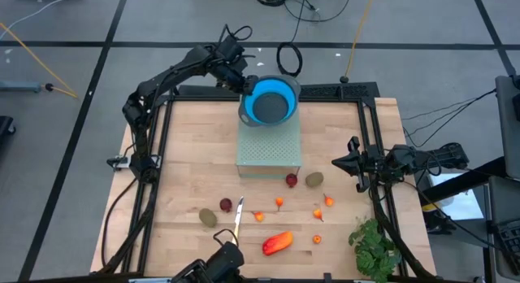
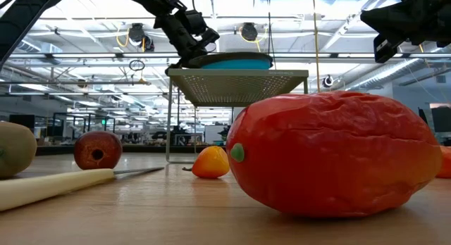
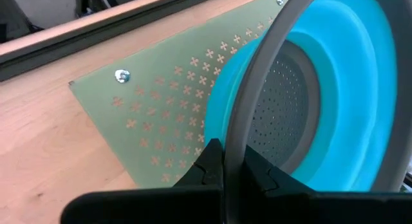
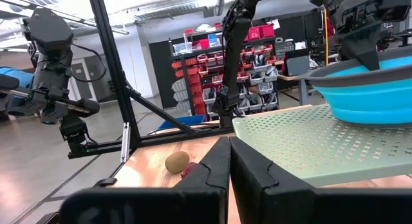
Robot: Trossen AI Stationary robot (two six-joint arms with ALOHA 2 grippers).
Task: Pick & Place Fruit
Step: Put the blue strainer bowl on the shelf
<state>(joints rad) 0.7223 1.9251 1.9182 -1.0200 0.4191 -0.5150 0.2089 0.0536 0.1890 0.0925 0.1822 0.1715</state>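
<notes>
High view shows left gripper (image 1: 244, 81) clamped on the blue colander (image 1: 270, 100) rim atop the perforated stand (image 1: 268, 149); a tug could tip it off

arms: dark, jointed, black cables | left claw (image 3: 225, 169): black angular fingers

Wooden counter (image 1: 187, 153), black frame round the edge. Directly on it: green perforated stand (image 1: 268, 149) at back centre, red-orange oblong fruit (image 1: 277, 243) near the front edge, kiwi (image 1: 209, 217) left, second kiwi (image 1: 314, 180) by a dark red ball (image 1: 291, 180), knife (image 1: 238, 219), leafy bunch (image 1: 374, 249) front right, small orange bits (image 1: 318, 213) scattered between.
</notes>
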